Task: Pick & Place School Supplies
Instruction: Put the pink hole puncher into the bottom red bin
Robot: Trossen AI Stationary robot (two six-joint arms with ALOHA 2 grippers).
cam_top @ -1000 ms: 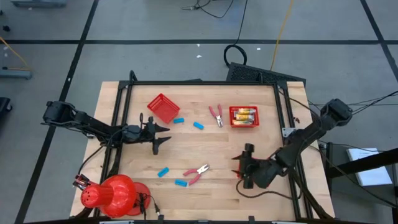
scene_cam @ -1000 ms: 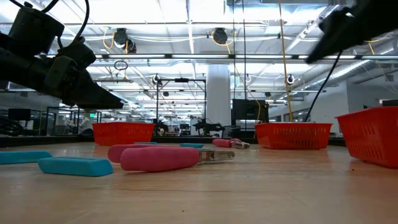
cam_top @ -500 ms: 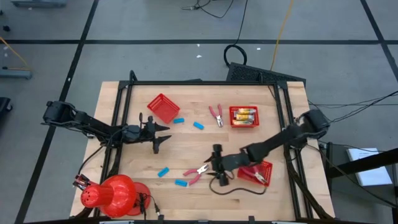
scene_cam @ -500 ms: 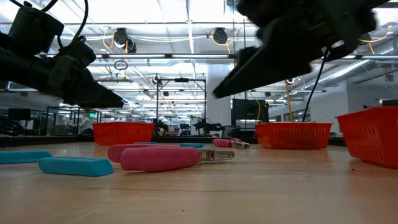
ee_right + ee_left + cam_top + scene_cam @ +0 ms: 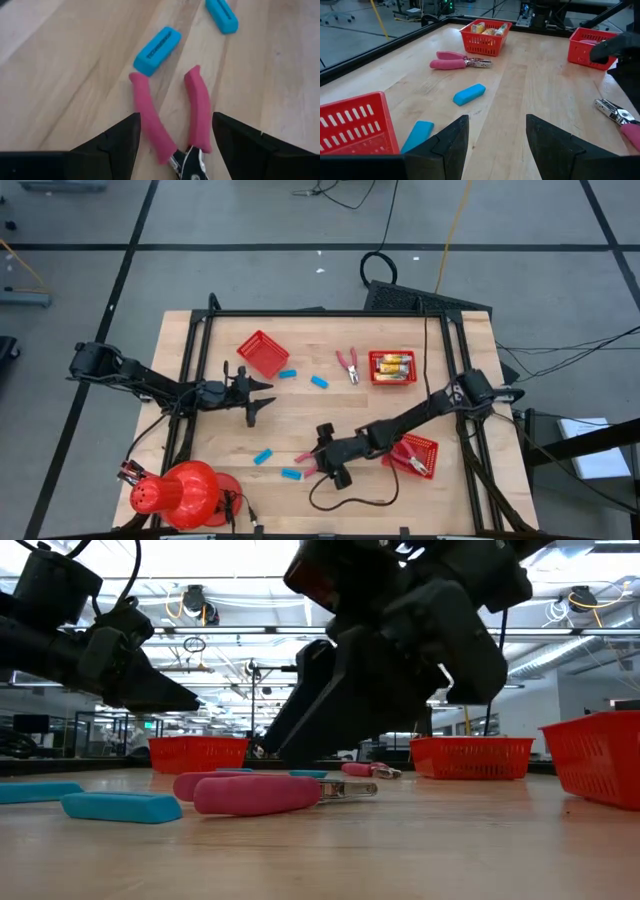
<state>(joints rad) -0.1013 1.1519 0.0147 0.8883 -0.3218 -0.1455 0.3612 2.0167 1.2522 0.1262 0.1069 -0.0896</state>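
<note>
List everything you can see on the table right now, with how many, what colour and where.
Light-blue eraser blocks: four, two mid-table near the far side, two at the near side by the pliers.
Red-handled metal pliers: three seen, one directly under the right gripper, another beside the far basket, a third in the near-right basket.
Red mesh baskets: three; a tilted one far left, one far right holding yellow-and-white packets, one near right.
Red dome-shaped object: one, near-left corner.
Left gripper: open, waiting left of centre.
Right gripper: open, over the near pliers' handles.
</note>
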